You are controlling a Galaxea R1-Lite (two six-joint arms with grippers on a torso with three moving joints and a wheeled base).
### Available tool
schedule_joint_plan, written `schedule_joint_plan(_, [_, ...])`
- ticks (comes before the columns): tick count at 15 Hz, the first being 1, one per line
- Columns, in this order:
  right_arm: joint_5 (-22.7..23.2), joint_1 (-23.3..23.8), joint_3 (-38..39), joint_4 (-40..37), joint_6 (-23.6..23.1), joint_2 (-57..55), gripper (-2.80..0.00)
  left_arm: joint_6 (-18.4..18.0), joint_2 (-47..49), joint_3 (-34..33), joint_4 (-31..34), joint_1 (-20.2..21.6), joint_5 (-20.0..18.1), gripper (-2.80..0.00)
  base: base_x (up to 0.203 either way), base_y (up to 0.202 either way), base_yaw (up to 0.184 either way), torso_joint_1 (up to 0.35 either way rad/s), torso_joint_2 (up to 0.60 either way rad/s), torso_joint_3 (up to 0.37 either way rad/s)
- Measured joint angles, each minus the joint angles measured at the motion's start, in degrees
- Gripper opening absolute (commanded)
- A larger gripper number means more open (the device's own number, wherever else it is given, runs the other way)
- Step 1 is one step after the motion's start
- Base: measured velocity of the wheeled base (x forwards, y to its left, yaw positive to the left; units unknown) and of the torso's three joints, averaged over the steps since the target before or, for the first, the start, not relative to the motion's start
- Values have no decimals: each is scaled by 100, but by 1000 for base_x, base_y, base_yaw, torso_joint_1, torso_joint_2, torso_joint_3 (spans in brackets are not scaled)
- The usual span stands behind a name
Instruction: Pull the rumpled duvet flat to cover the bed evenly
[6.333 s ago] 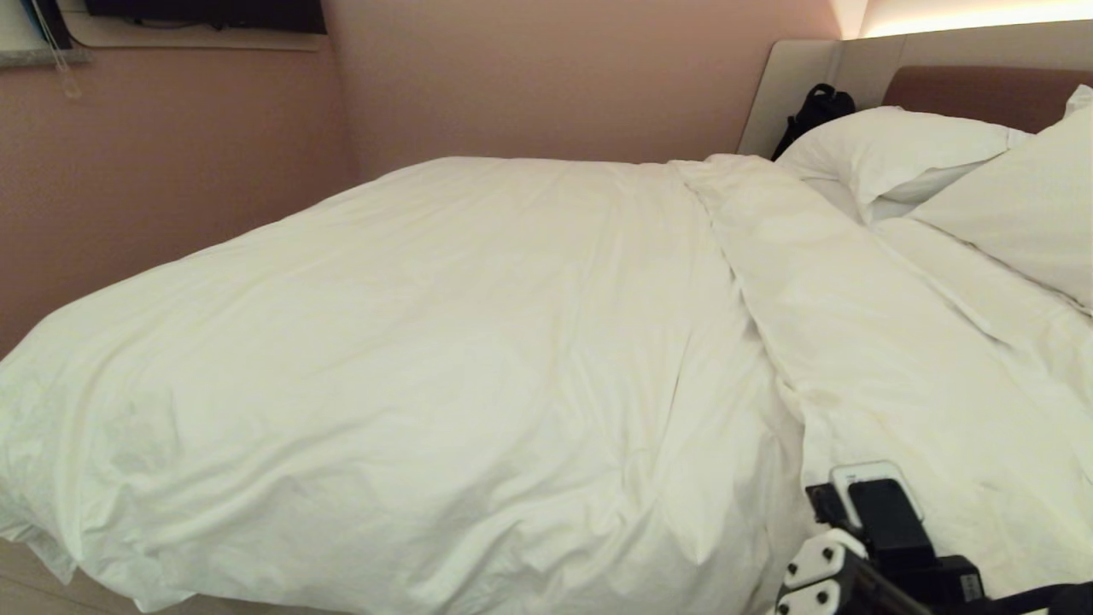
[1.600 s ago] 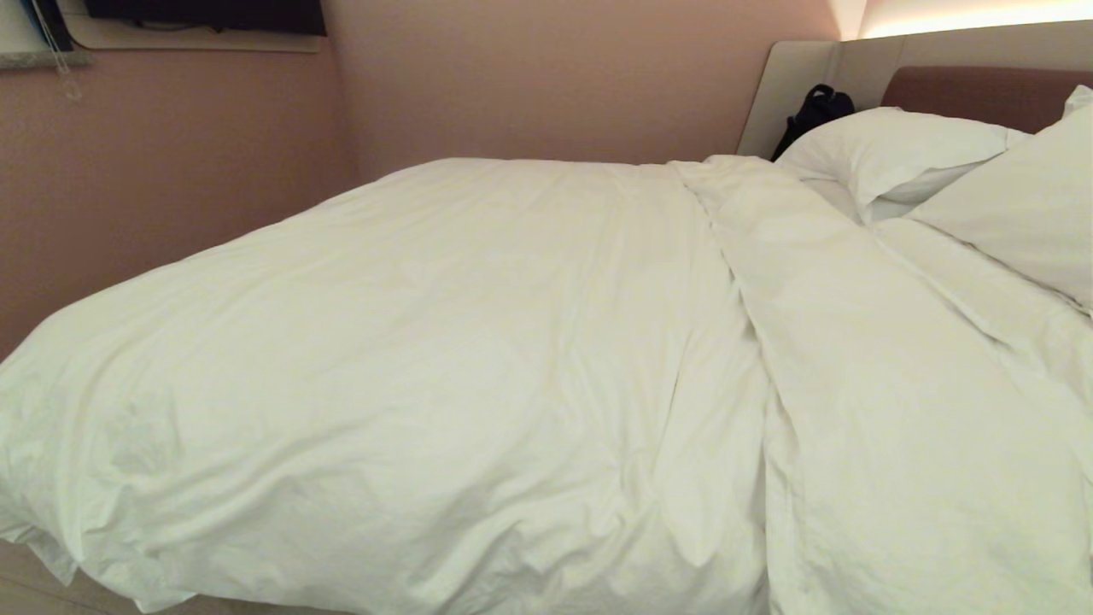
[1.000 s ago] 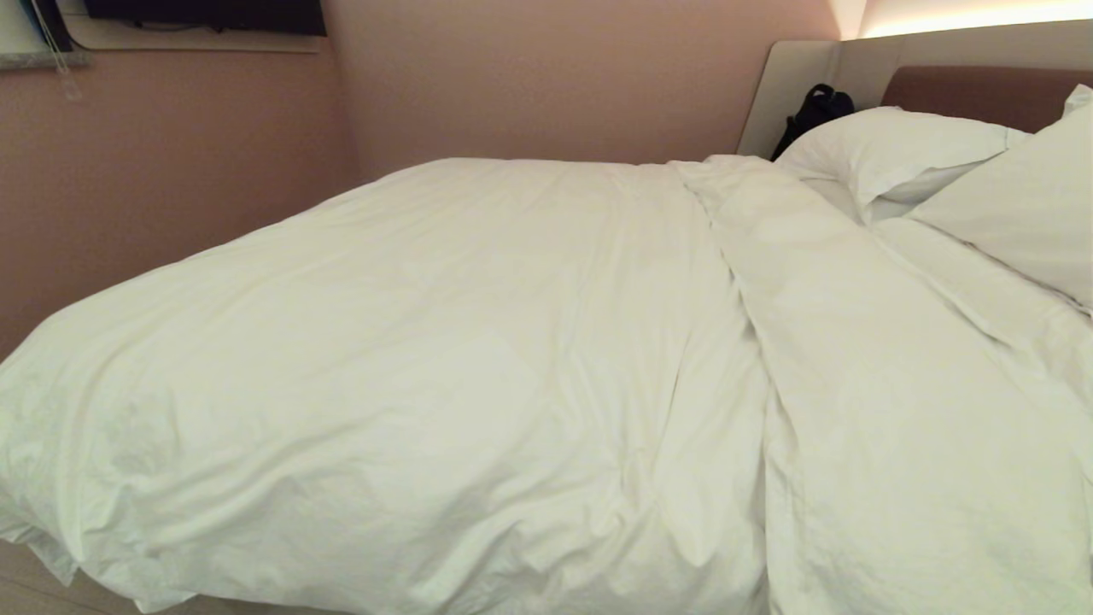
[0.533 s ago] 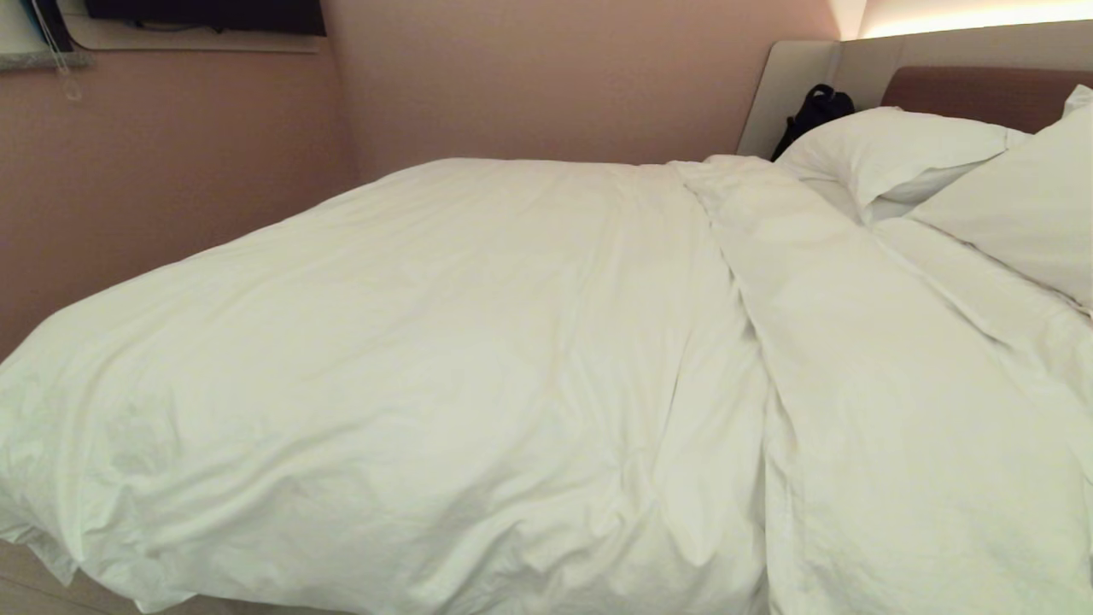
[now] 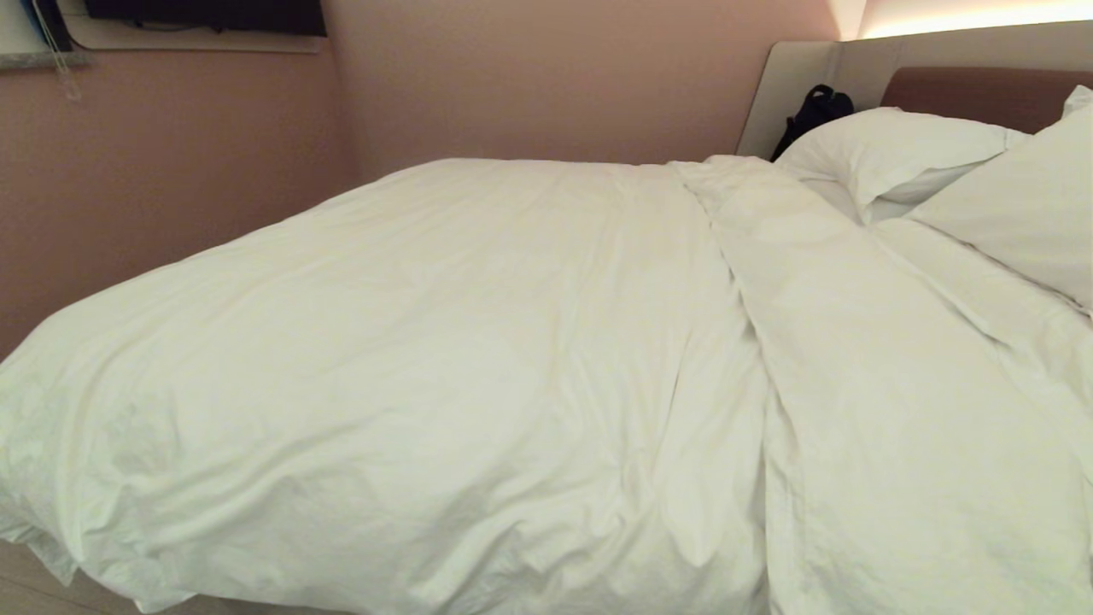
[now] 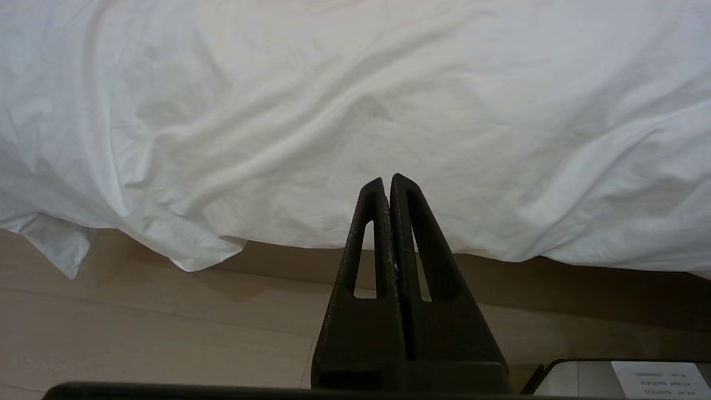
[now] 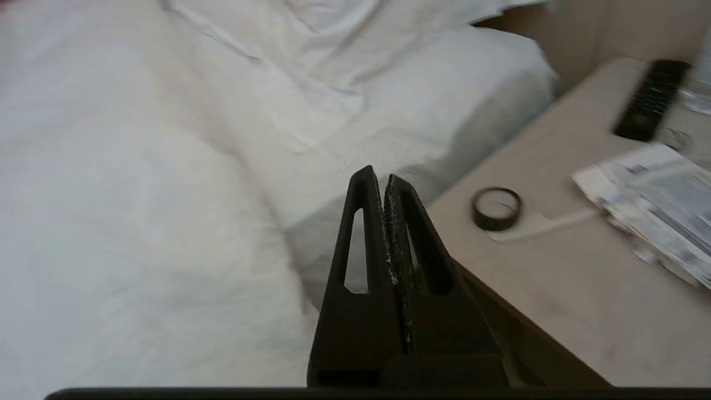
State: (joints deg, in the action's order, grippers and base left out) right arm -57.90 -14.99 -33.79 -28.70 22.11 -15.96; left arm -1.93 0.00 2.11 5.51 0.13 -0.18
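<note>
Across the bed the duvet is spread with many wrinkles and folds left, while the left gripper and right gripper are held shut and empty, so the bedside clutter could be knocked.

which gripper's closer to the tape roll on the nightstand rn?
Right. The right gripper, shut and empty, is by the bed's edge with the tape roll just beyond its tips. The left gripper, shut, faces the duvet's hanging edge; no tape roll shows there.
</note>
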Motion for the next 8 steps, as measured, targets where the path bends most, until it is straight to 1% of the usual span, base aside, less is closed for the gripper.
schedule_joint_plan(2, [292,-222,-130,307,-377,6,-280,2,0,0,0,2,0,-280,0,0,0,0,0,0])
schedule_joint_plan(4, [666,-392,-487,575,-831,-23,-280,2,0,0,0,2,0,-280,0,0,0,0,0,0])
schedule_joint_plan(8, [1732,-480,-1342,826,-1849,-393,-280,1,0,0,-1,7,0,-280,0,0,0,0,0,0])
